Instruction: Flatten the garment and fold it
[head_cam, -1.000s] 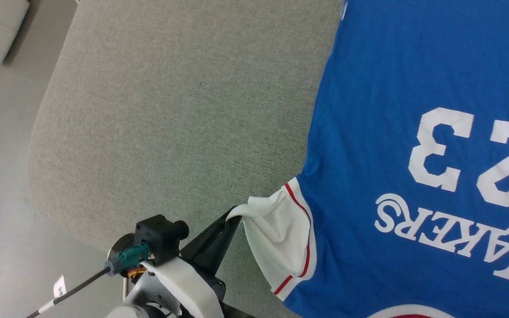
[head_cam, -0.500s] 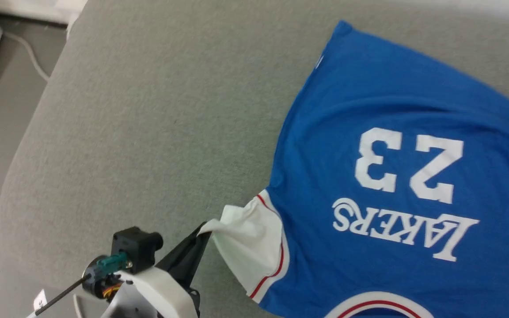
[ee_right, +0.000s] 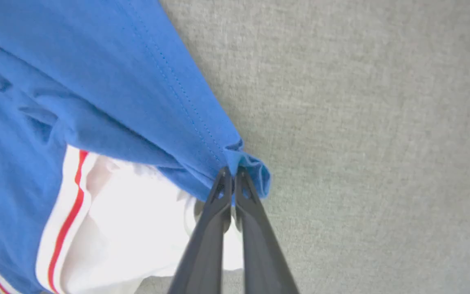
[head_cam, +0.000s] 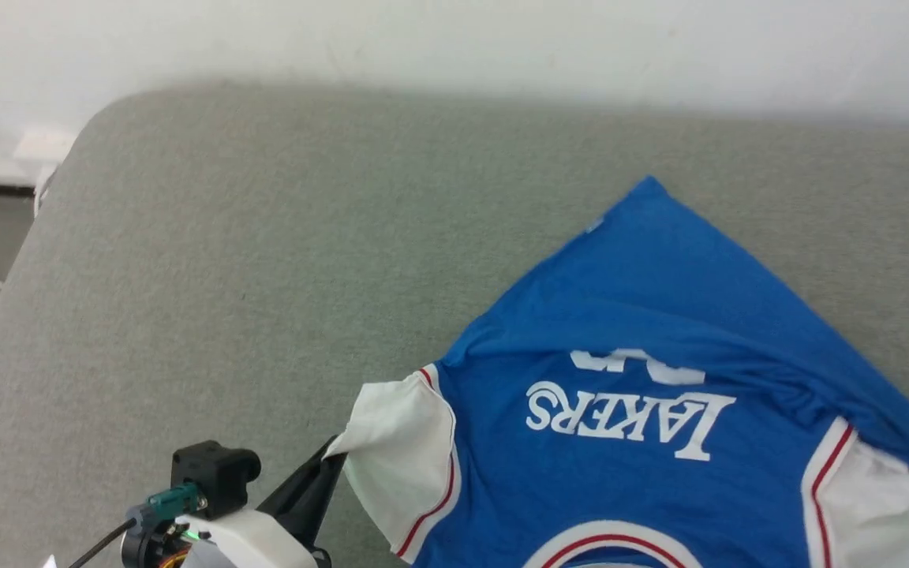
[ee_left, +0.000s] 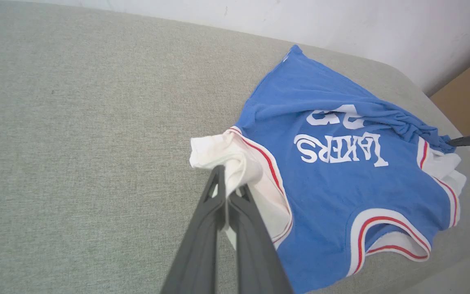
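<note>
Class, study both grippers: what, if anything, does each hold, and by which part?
The left gripper is shut on the garment at the edge of its white sleeve; the right gripper is shut on a corner of its blue stitched hem.

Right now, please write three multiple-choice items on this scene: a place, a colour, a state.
1. Where does the left gripper grip the garment? A) white sleeve B) collar C) number print
2. What colour is the LAKERS print? A) red B) white C) yellow
3. How is the right gripper? A) wide open B) shut on nothing C) shut on the blue hem
Answers: 1 A, it pinches the sleeve's white cloth; 2 B, white letters on blue; 3 C, it is closed, clamping the hem corner.
</note>
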Robot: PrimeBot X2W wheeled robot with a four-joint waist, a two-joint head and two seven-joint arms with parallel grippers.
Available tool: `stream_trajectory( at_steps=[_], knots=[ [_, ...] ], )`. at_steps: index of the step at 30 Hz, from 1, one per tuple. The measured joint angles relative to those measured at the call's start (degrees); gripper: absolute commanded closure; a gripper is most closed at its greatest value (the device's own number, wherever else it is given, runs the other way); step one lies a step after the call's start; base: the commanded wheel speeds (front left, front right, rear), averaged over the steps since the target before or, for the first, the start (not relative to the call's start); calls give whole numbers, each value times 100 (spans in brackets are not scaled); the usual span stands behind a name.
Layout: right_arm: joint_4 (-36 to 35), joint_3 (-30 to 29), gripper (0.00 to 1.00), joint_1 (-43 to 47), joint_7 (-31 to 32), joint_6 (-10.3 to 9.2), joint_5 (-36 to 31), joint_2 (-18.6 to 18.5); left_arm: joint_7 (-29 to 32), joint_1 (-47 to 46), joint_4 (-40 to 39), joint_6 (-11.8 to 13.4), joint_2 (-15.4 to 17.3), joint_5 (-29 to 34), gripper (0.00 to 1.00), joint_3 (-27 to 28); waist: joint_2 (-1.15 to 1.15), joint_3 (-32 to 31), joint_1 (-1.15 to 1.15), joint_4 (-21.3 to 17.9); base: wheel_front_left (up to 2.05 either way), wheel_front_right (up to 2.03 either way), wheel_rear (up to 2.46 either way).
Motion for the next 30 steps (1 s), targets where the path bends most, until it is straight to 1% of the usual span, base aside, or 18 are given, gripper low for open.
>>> stream_trajectory(
  at_steps=[4,9,13,17,18,19,24,28,30],
  knots=[
    [-476,-433,100,696,255,-1,-63,66,-1,73,-3,2,37,-18,100,30,0,-199,0,-170,0,0,0],
    [-947,-826,100,1377,543,-1,-338,305,-3,82,8,5,42,-48,100,27,0,-362,1,-280,0,0,0],
    [-1168,-1046,100,1663,700,-1,-493,565,-8,82,16,47,41,-51,100,16,0,-376,1,-284,0,0,0],
    [-1326,-1182,100,1720,833,-1,-632,676,-7,82,31,47,40,-51,100,-13,0,-364,1,-239,0,0,0],
    [-1371,-1225,95,1720,837,-1,-659,703,-7,82,31,47,40,-51,100,-15,0,-359,2,-228,0,0,0],
    [-1434,-1252,0,1719,817,-1,-681,716,-7,81,32,47,40,-51,100,-19,0,-353,2,-217,0,0,0],
    [-1759,-1355,0,1595,821,-1,-705,687,-8,77,30,46,37,-49,100,-49,0,-329,2,-149,0,0,0],
    [-2179,-1408,0,1132,835,-1,-713,509,-9,52,0,45,25,-48,100,-85,0,-266,2,-65,0,0,0],
    [-2384,-1368,0,810,828,-1,-711,481,-16,3,-40,45,20,-44,100,-93,0,-200,1,-23,0,0,0]
  ],
)
